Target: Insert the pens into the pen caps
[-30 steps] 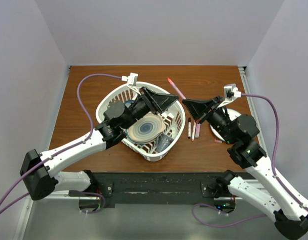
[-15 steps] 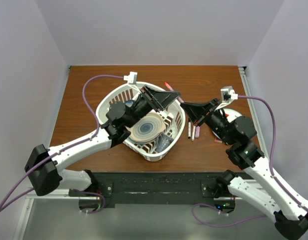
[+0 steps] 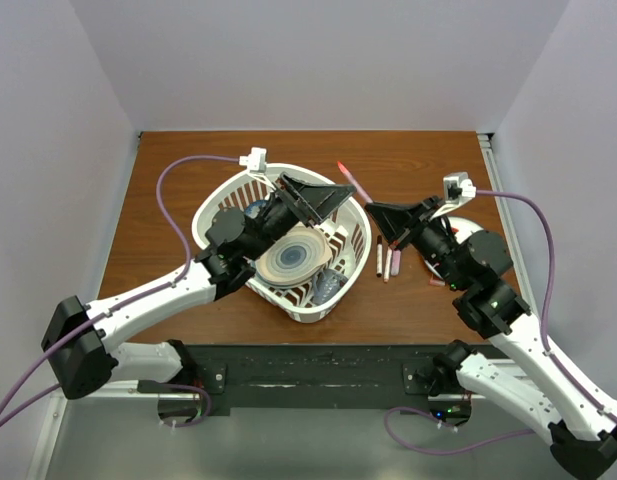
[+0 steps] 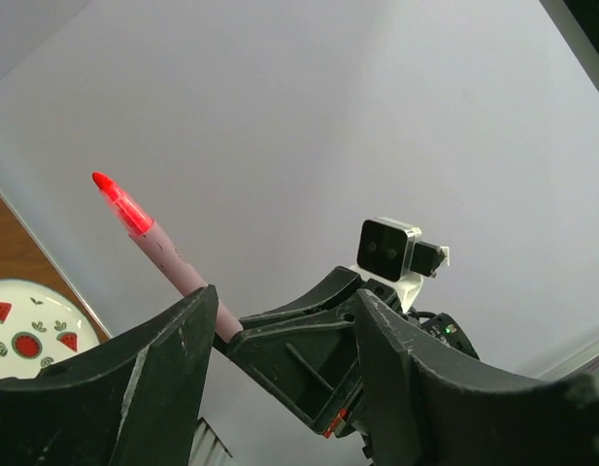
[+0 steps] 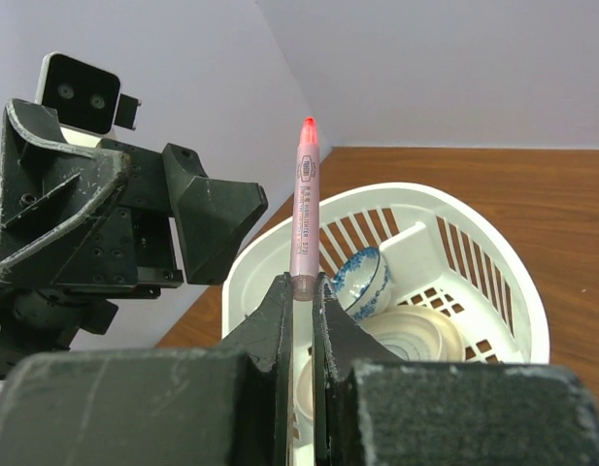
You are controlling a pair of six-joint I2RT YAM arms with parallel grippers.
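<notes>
My right gripper (image 3: 374, 208) is shut on the lower end of a pink pen (image 3: 354, 181) with a bare red tip. In the right wrist view (image 5: 301, 282) the pen (image 5: 305, 209) stands upright from the jaws. My left gripper (image 3: 338, 192) hovers over the white basket's right rim, pointing at the pen. Its jaws are wide apart with nothing between them in the left wrist view (image 4: 284, 297), which shows the pen (image 4: 168, 257) just beyond its left fingertip. Three more pens (image 3: 388, 262) lie on the table. A short reddish cap (image 3: 435, 283) lies further right.
The white basket (image 3: 212, 207) holds a striped plate (image 3: 291, 256) and bowls, and it also shows in the right wrist view (image 5: 445, 209). A watermelon plate (image 4: 27, 330) sits at the table's right, under my right arm. Grey walls enclose the table.
My left gripper pushed right toward the held pen, then drew back slightly to the left. My right gripper and its pen have barely shifted.
</notes>
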